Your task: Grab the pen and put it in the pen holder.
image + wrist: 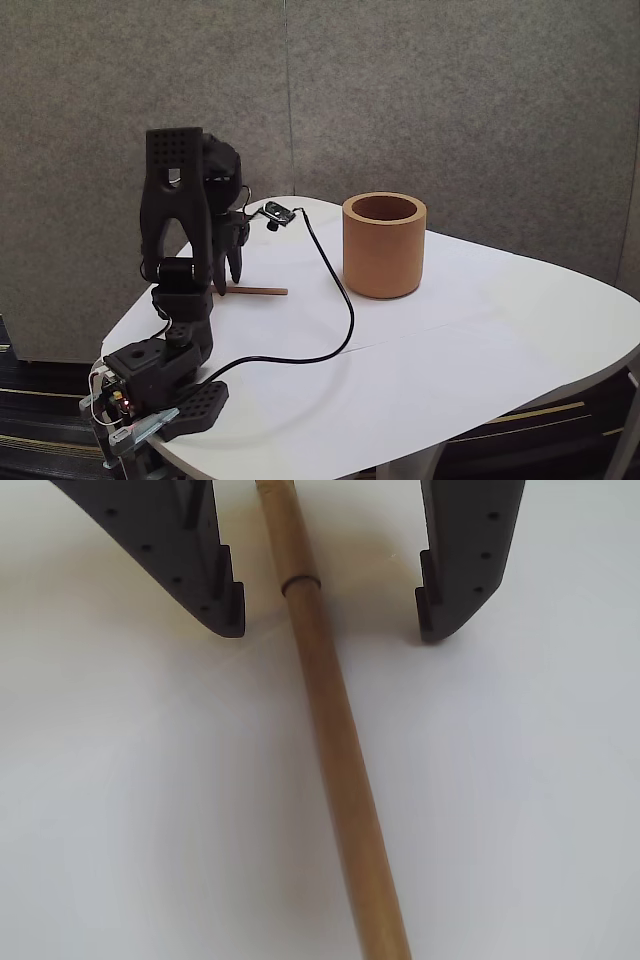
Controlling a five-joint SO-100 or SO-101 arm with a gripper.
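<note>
Wrist view: the gripper point(330, 625) has its fingers point(215, 590) partly open, and the pen point(335, 740) lies flat on the white table point(520, 810) between them, nearer the left finger, touching neither. Fixed view: the pen holder point(384, 246) stands upright well to the fingers' right, bare tabletop between.

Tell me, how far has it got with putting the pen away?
Early on. Done: the hand is lowered over the pen, open, one finger on each side. In hand: closing on it; the pen lies flat on the table. Left: gripping, lifting and dropping it into the pen holder.
</note>
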